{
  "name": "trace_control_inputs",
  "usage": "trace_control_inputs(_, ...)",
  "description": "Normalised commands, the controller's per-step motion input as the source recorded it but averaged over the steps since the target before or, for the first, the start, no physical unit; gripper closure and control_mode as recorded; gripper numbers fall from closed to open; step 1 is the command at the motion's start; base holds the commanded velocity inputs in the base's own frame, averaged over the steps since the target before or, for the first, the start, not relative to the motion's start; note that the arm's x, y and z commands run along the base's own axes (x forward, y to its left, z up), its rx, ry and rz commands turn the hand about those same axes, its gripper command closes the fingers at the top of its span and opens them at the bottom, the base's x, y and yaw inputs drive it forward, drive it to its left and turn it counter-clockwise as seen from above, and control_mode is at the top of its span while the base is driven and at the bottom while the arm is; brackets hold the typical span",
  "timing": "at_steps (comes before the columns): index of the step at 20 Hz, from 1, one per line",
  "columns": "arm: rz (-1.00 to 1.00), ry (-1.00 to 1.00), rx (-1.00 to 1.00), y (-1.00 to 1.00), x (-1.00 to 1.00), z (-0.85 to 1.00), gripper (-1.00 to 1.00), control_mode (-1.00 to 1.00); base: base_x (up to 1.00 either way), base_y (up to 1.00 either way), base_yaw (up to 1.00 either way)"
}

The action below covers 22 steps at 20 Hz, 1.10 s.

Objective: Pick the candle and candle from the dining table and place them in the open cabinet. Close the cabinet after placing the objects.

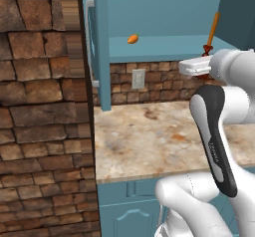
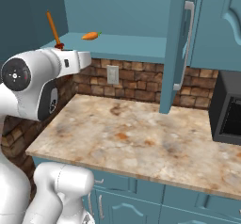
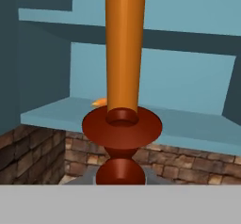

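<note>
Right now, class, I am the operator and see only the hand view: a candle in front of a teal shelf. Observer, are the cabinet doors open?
Observer: Yes. The left door and the right door both stand swung out.
Operator: Is the candle upright?
Observer: No. The candle leans, with its top tipped away from the orange lump on the shelf.
Operator: What else is nearby?
Observer: A dark box, likely a microwave, sits at the right end of the counter, past the right door.
</note>
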Motion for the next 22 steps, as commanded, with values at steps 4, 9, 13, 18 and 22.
trace_control_inputs(4,0.0,-0.05,0.03,0.0,0.29,0.06,1.0,-1.0,0.0,0.0,0.0)
trace_control_inputs(9,0.0,-0.03,0.01,0.0,0.26,0.06,1.0,-1.0,0.0,0.0,0.0)
trace_control_inputs(13,0.0,0.0,0.0,0.0,0.31,0.01,1.0,-1.0,0.0,0.0,0.0)
trace_control_inputs(18,0.0,0.0,0.0,0.0,0.32,0.02,1.0,-1.0,0.0,0.0,0.0)
trace_control_inputs(22,0.0,0.0,0.0,0.0,0.38,0.0,1.0,-1.0,0.0,0.0,0.0)
